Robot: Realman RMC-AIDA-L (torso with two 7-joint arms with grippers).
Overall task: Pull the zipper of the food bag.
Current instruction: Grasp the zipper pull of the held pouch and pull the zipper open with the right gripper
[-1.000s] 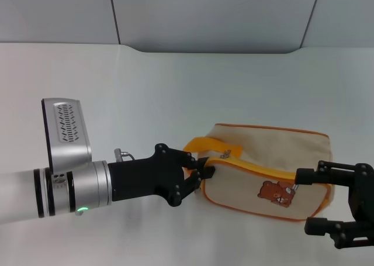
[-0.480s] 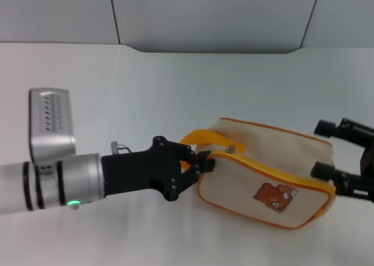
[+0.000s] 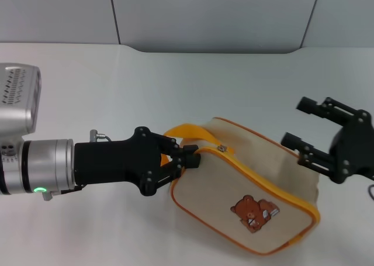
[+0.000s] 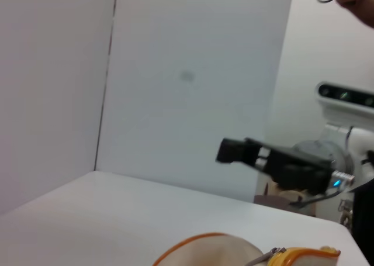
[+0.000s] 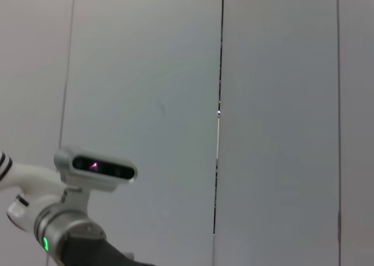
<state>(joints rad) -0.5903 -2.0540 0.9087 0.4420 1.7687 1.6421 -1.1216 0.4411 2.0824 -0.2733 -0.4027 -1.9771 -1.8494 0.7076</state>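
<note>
I am driving a two-armed robot at a pale table (image 3: 175, 90). The food bag (image 3: 245, 196), a boxy beige pouch with orange piping and a small brown bear printed on its side, lies in front of me, slightly to my right, tilted so that its far corner points toward the right arm.

My left gripper (image 3: 188, 159) is clenched at the near-left corner of the bag, where the orange strap (image 3: 187, 130) loops out and the zipper (image 3: 260, 172) begins. Whether the fingers pinch the strap or the bag's edge, I cannot tell. The small silver pull tab (image 3: 222, 149) sits just beside those fingertips, on the orange track.

My right gripper (image 3: 310, 125) hangs above the bag's far right end with its fingers spread, grasping nothing.

As I judge it, the left arm is anchoring the bag, so the right must take the tab. To do this well, I would bring the right claw down over the tab, pinch only the metal, and pull along the curve of the track while the left resists, so the bag does not slide.
</note>
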